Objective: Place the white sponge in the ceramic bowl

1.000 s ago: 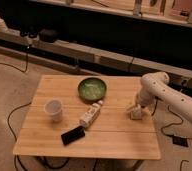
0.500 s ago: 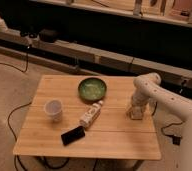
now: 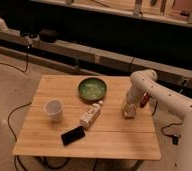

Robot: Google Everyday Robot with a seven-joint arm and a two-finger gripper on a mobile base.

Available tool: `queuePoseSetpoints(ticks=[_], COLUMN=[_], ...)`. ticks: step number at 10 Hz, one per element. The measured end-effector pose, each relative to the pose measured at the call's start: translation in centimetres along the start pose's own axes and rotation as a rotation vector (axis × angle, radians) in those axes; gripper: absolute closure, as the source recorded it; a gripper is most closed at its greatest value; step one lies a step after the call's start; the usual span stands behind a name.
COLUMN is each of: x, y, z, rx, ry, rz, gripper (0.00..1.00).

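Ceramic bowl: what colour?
Ceramic bowl: dark green rim, paler speckled green inside, camera view. Gripper is down at the table's right side.

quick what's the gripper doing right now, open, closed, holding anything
Gripper: down at the right side of the table, right at the white sponge; it is closing on the sponge.
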Motion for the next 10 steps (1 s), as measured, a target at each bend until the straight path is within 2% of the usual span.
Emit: queuePoseSetpoints(ticks=[1,3,4,5,6,7,8,9,10], x=[2.0,7.9,9.7,11.8,13.9,14.7,15.0,14.9,14.5], y=[-1.0,-4.1,-5.7,-8.1,-11.8,-14.2,-17.3,-19.5,-20.8], z=[-1.8,-6.2,-7.4,-8.7,-9.7,-9.8,-9.3,-8.4,-7.3], rx=[-0.001,-0.019,-0.019,-0.018,-0.014,-0.007,0.003,0.003,-0.012], ry=[0.04,0.151,0.182,0.216,0.245,0.25,0.234,0.216,0.192], rz=[-0.031,-0.106,-0.137,-0.182,-0.247,-0.289,-0.342,-0.382,-0.412], gripper=[0.96,0.96,0.96,0.93,0.82,0.74,0.63,0.53,0.43])
